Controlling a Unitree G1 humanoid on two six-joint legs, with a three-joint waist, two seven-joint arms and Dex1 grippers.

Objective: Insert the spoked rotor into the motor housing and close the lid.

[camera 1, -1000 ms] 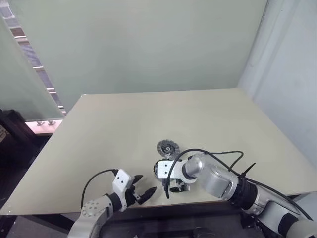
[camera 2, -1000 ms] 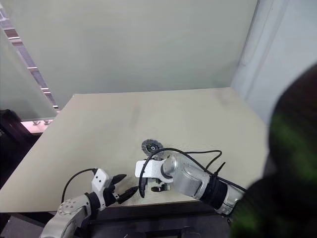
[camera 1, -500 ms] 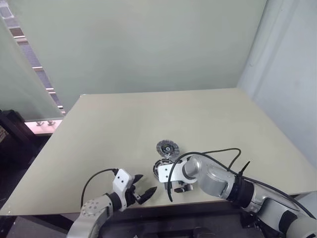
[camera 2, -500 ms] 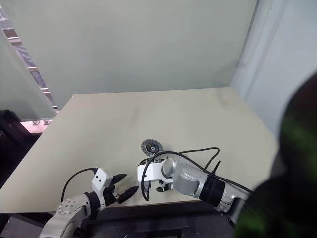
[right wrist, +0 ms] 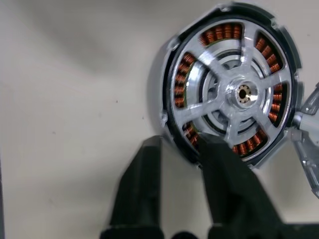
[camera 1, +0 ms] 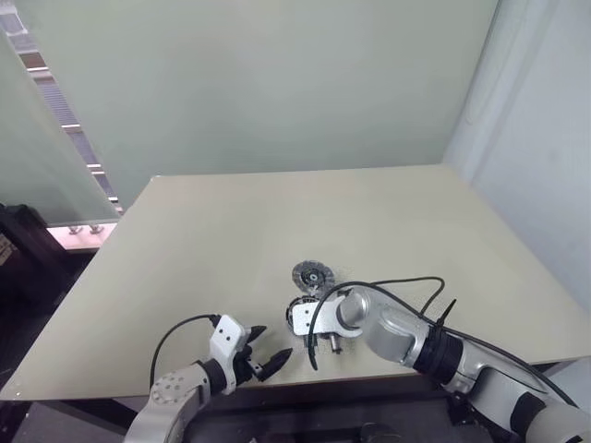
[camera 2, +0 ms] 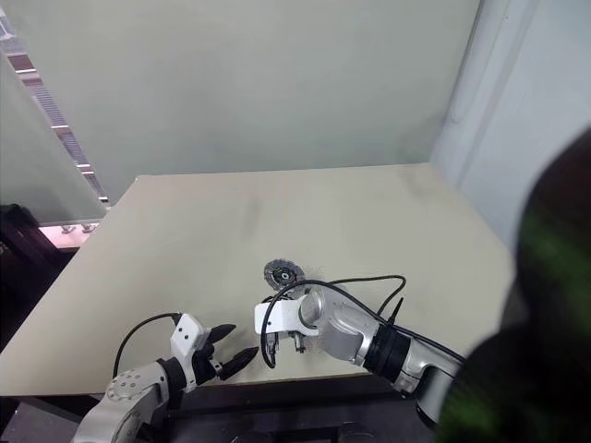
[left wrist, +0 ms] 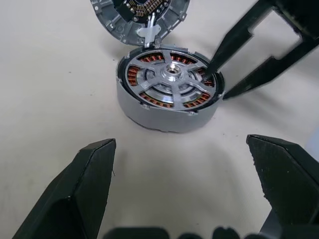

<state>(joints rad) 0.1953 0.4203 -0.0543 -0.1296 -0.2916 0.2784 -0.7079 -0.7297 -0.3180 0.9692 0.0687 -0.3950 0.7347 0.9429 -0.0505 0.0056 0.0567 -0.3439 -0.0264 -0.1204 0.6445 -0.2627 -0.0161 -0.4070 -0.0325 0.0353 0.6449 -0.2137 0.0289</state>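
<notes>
The spoked rotor (left wrist: 169,79) sits inside the motor housing (left wrist: 149,112), silver spokes fanning from the hub, copper windings showing between them all round. One rotor, one housing, near the front edge of the table (camera 1: 203,240). The lid (left wrist: 141,17) lies open right beside the housing, touching its rim at a small tab, inner face up; from the head view it is the grey toothed disc (camera 1: 312,275) just beyond the housing. One lid, not on.

The right gripper (right wrist: 177,147) is down on the housing's wall, fingers drawn in narrow, one finger (right wrist: 142,189) outside the rim on the table side, the other (right wrist: 224,169) coming over the rim onto the ring of windings. So the jaws pinch the housing's edge between them; whether they truly bear on it cannot be told. In the left wrist view the same two black fingertips (left wrist: 214,69) meet the rim at the rotor's edge.

The left gripper (camera 1: 270,358) hangs near the table's front edge, apart from the housing, jaws spread wide, holding nothing.
</notes>
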